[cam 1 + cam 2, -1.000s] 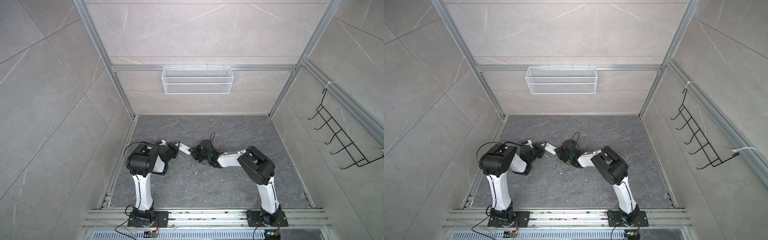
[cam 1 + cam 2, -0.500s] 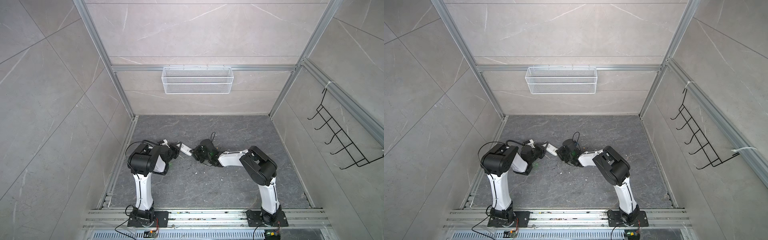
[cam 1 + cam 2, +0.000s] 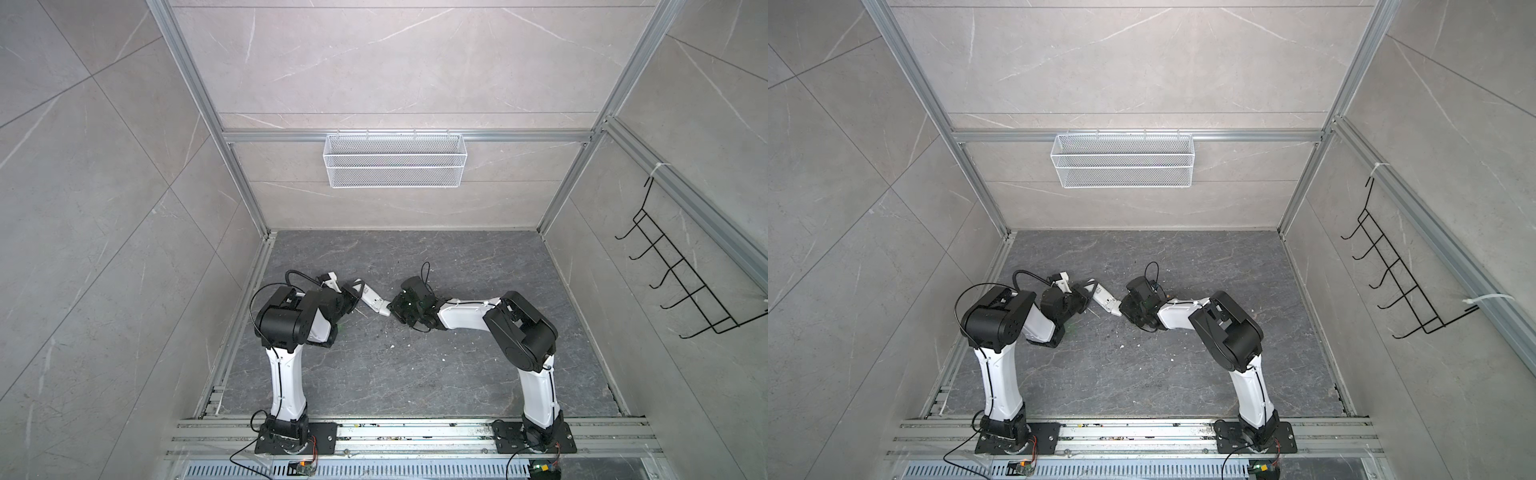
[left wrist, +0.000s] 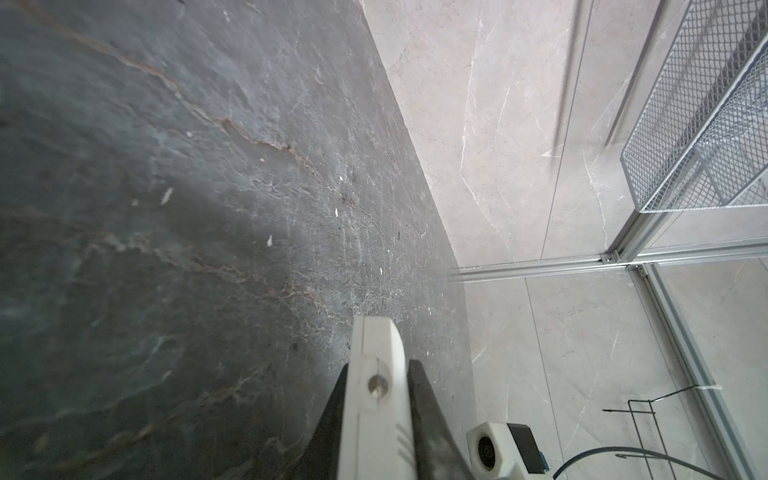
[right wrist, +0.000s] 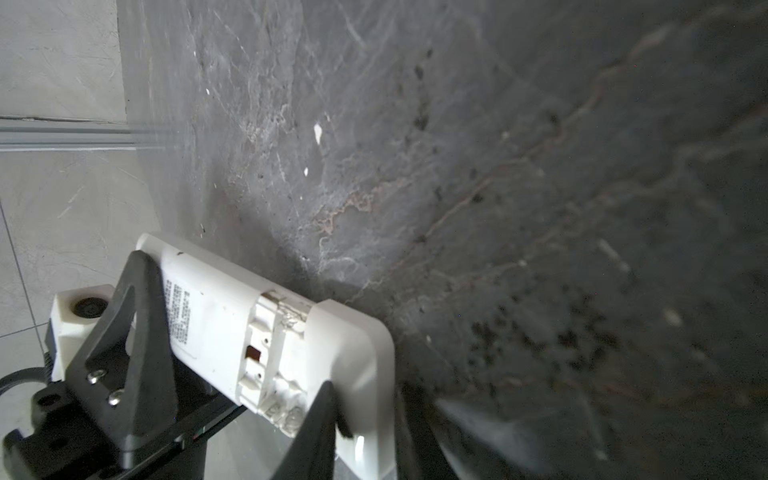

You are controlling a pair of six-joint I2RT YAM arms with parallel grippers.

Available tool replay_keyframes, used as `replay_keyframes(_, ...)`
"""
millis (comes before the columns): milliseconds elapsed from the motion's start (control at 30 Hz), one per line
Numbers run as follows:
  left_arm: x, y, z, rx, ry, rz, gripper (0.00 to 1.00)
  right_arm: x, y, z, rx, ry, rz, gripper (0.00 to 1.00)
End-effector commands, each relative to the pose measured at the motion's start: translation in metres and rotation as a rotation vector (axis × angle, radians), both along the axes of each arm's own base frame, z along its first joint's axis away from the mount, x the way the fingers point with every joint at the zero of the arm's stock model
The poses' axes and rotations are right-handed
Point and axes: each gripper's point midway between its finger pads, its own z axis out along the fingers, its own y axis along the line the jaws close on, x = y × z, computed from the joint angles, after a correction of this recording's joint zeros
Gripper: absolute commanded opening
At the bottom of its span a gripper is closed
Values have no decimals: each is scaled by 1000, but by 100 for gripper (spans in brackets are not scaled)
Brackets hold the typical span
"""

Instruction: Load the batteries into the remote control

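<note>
Hardly anything has shifted over the last second: both arms keep the remote control (image 3: pixel 375 304) held between them over the bench (image 3: pixel 415 374), toward 11 o'clock of its middle. The left gripper (image 4: pixel 380 370) has its jaws clamped on the remote's 10 o'clock end. The right gripper (image 3: pixel 392 309) straddles the 4 o'clock end (squeezing or merely around it, I cannot tell). The battery compartment (image 5: pixel 274 349) lies uncovered and no batteries show anywhere, so loading looks not yet begun. Farther back hangs the wire basket (image 3: pixel 394 166).

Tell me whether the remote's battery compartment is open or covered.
Open, at least partly: the remote control shows bare white ribs in the right wrist view. Whether it is loaded: cannot tell.
</note>
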Motion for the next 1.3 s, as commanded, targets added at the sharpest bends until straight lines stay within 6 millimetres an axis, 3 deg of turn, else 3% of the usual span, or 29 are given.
replay_keyframes(0,7,3,33,54,-166,9,0,-17,-23,-26,-143,67,11,26)
replay_keyframes(233,6,38,45,112,-201,107,0,-19,-33,-17,-204,41,30,27)
replay_keyframes(433,2,40,56,153,-250,85,0,-19,-32,-3,-226,14,72,33)
replay_keyframes(533,-2,37,65,131,-267,45,0,-15,-35,27,-263,-63,118,52)
replay_keyframes(633,-7,16,78,45,-270,-82,0,-13,-43,62,-364,-160,225,66)
replay_keyframes(767,-12,-15,80,-97,-189,-298,0,-9,-67,94,-544,-338,351,69)
replay_keyframes(867,-22,-16,69,-110,-162,-319,0,1,-104,102,-796,-383,346,72)
replay_keyframes(967,-36,-11,68,-48,-195,-303,0,6,-117,103,-906,-417,400,76)
replay_keyframes(1100,-47,-3,68,1,-210,-243,0,10,-121,90,-801,-302,433,74)
replay_keyframes(1267,-56,-24,77,-1,-243,-316,0,11,-113,64,-741,-211,518,68)
